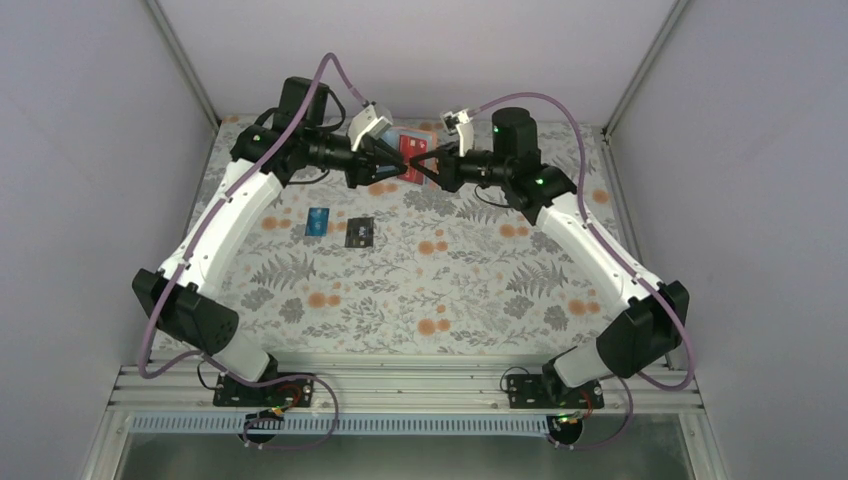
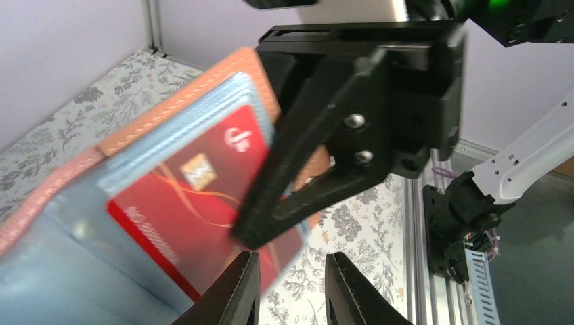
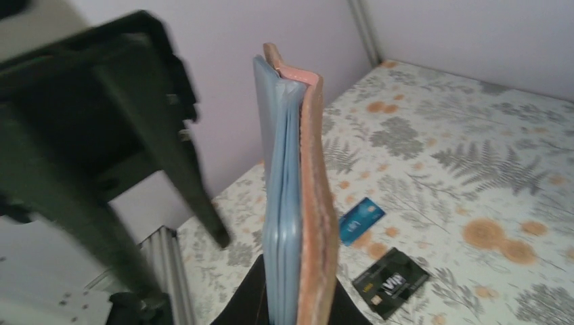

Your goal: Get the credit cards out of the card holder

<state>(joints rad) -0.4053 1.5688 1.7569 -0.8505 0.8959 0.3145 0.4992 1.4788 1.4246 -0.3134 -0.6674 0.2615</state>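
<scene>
The card holder [image 1: 403, 134] hangs in the air above the far middle of the table, tan outside and light blue inside. My right gripper [image 3: 298, 288] is shut on its lower edge and holds it edge-on. The red credit card [image 2: 189, 210] sits partly out of a pocket of the card holder [image 2: 179, 112]. My left gripper [image 2: 292, 257] is open right beside the red card's lower corner, with part of the card and the table showing between its fingers. The blue card [image 1: 318, 222] and the black card [image 1: 359, 232] lie flat on the table to the left of centre.
The flowered tablecloth [image 1: 450, 290] covers the table. Pale walls close in the left, back and right sides. A metal rail [image 1: 400, 385] with both arm bases runs along the near edge. In the right wrist view the left arm's dark fingers [image 3: 196, 196] hang close beside the holder.
</scene>
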